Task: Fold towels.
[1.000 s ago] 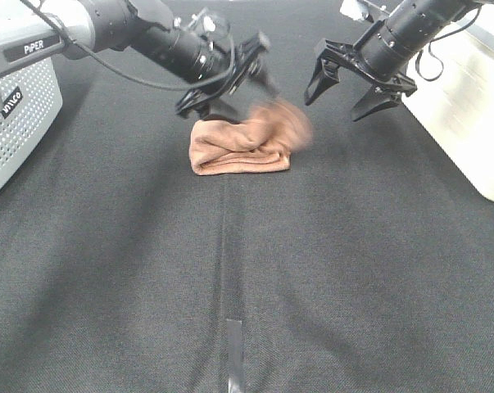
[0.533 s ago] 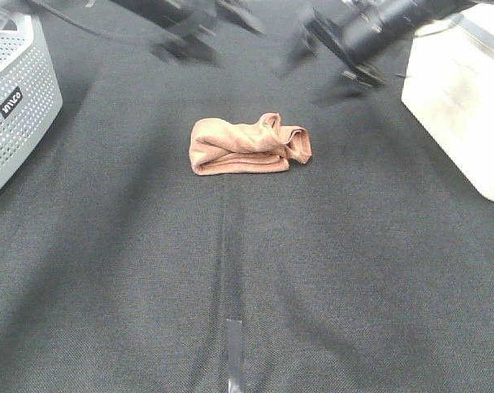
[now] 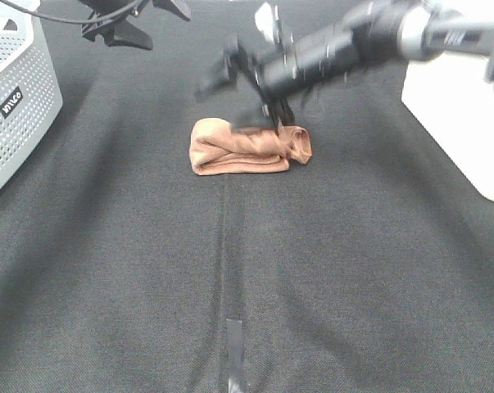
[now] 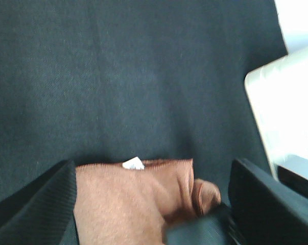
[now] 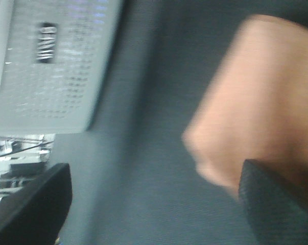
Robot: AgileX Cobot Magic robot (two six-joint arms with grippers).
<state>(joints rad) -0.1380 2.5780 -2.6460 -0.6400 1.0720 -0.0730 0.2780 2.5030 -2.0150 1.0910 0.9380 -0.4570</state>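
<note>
The brown towel lies folded in a rumpled bundle on the black table cloth, with a rolled lump at its right end. My right gripper has reached across the middle. It hangs open and blurred just behind and above the towel, one finger close to its back edge. My left gripper is open and empty at the far back left. The left wrist view shows the towel with its white tag between the open fingers. The right wrist view shows the towel blurred beside one finger.
A grey perforated basket stands at the left edge and shows in the right wrist view. A white bin stands at the right and shows in the left wrist view. A strip of tape marks the front middle.
My left gripper let go of the towel's right flap and drew back to the far left. My right arm swung left across the middle to just above the towel. The flap settled.
</note>
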